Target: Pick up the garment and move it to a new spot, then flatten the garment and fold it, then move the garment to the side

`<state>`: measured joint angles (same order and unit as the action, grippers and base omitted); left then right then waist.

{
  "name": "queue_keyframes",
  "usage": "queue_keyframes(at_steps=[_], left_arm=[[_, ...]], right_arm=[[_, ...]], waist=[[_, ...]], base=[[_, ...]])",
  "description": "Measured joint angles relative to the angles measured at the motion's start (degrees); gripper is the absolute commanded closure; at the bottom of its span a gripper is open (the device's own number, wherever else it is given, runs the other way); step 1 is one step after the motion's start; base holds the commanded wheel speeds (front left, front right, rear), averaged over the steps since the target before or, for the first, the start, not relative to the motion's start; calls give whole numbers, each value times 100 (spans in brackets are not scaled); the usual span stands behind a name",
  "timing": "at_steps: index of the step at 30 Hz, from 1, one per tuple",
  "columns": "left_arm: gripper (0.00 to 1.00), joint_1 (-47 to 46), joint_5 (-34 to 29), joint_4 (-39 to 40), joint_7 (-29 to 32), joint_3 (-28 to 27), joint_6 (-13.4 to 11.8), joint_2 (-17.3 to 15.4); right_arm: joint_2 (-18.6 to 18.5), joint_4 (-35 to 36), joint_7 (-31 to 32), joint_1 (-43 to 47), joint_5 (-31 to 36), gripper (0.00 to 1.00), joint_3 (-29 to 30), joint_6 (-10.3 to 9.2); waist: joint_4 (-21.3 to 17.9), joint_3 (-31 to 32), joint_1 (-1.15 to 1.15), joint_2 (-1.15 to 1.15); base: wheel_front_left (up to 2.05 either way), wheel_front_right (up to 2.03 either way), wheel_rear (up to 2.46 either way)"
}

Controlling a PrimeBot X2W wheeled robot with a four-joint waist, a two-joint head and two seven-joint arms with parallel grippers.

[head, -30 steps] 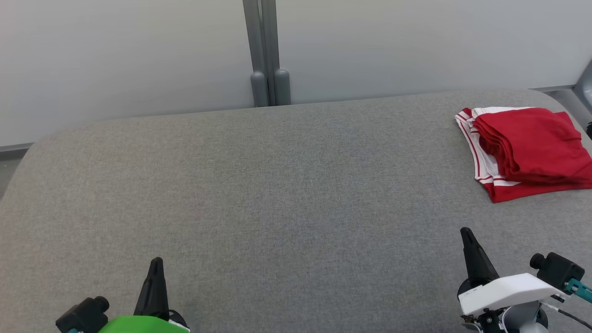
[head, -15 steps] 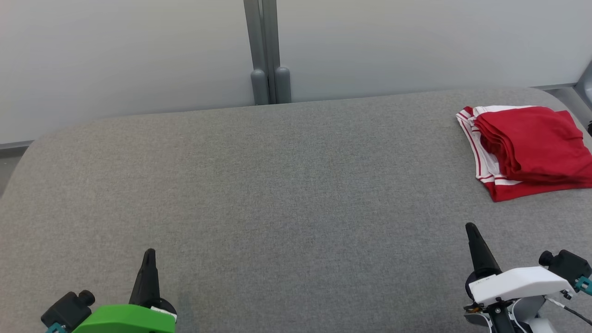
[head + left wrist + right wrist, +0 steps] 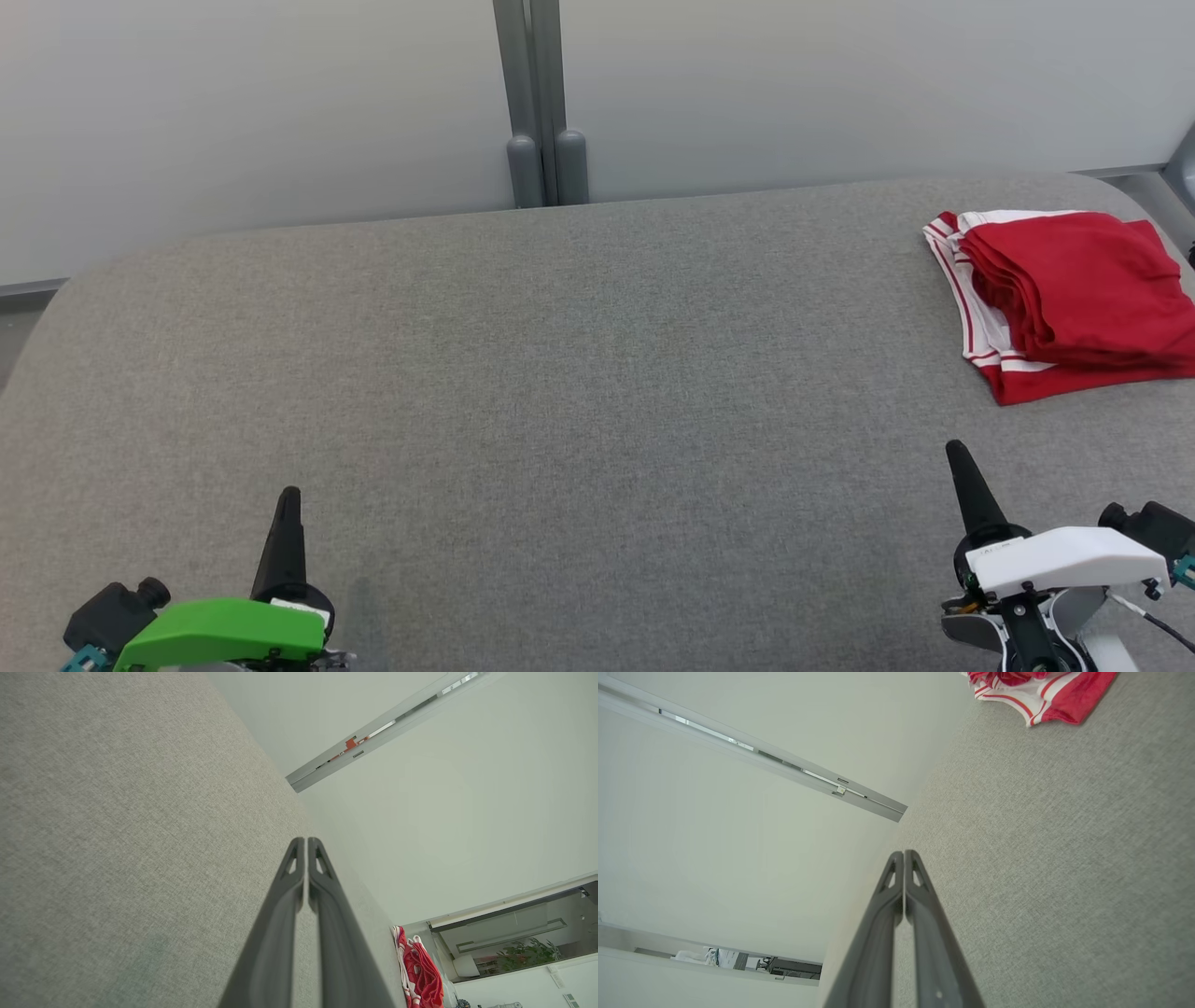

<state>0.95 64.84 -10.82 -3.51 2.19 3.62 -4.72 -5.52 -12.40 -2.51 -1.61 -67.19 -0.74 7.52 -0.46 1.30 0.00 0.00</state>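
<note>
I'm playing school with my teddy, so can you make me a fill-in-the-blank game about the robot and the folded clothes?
The folded garment is mostly ____ with white stripes.
It lies on the gray surface, toward the robot's ____ side.
The left gripper and the right gripper are both ____, holding nothing.
Missing words: red; right; shut.

The left gripper (image 3: 288,495) carried a bright green cover (image 3: 224,630), the right gripper (image 3: 955,450) a white cover (image 3: 1064,558). Each had long, dark, tapering jaws with small triangular cut-outs near the tips, and a black, knobbed camera block (image 3: 114,611) sat beside each cover.
</note>
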Motion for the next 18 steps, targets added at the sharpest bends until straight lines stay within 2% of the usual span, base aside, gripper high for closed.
queue_keyframes(at_steps=[18], left_arm=[[100, -222, 1028, -99, 266, -200, 142, -4]], right_arm=[[51, -48, 265, -143, -905, 100, 192, -1]], waist=[[13, -43, 0, 0]], base=[[0, 0, 0]])
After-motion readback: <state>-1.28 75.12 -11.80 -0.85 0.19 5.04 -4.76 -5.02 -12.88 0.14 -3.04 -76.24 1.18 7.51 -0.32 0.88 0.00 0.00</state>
